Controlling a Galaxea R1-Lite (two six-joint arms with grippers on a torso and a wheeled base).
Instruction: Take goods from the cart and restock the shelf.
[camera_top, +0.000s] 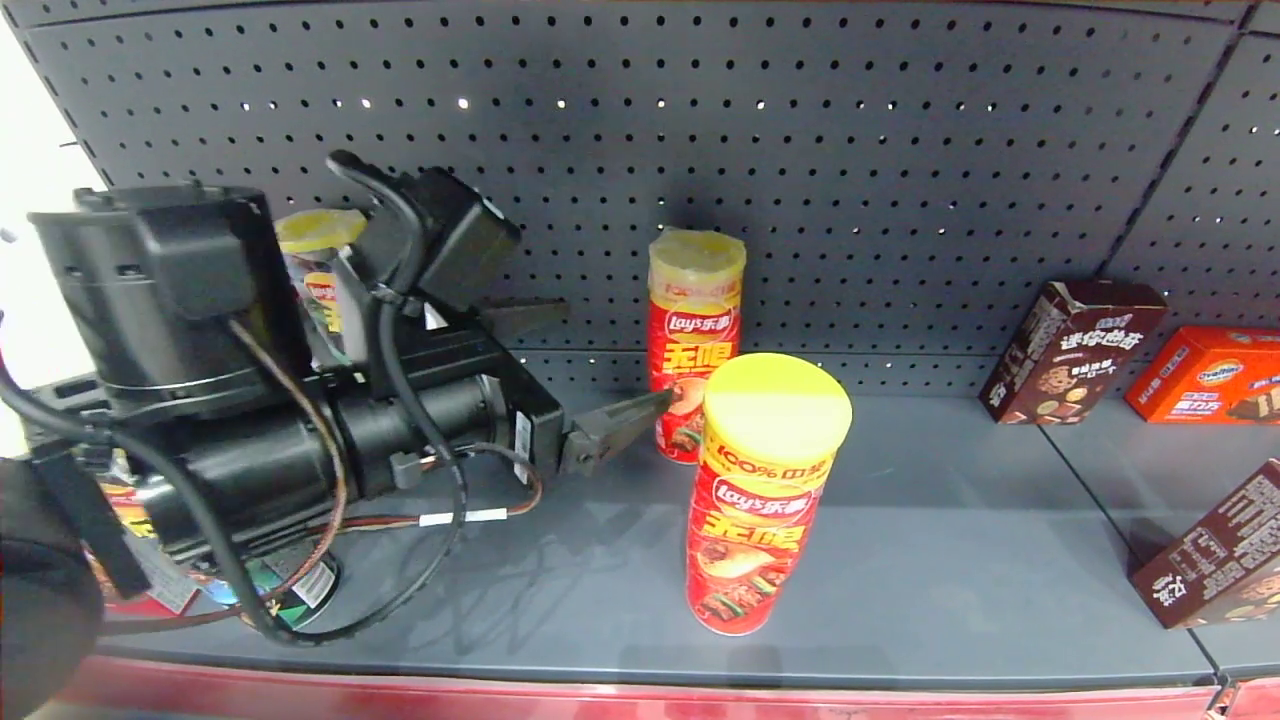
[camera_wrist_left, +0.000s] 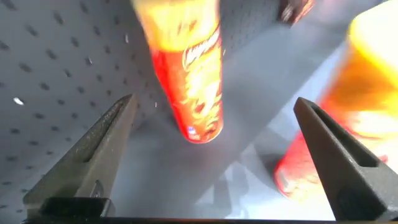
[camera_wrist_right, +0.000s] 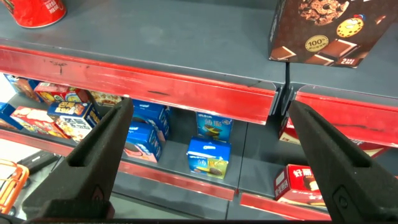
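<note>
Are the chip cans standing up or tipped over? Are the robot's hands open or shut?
back chip can: standing up, lid on
front chip can: standing up, lid on
left hand: open, holding nothing
right hand: open, holding nothing
brown box: standing on end

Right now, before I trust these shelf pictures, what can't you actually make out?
Head view: yellow-lidded tube behind the left arm, mostly hidden by it, label unreadable.
Head view: orange cardboard box, cut off by the right edge.
Left wrist view: front red crisp can with yellow lid, blurred, print illegible.
Right wrist view: red round container, cut off by the frame edge, identity unclear.
</note>
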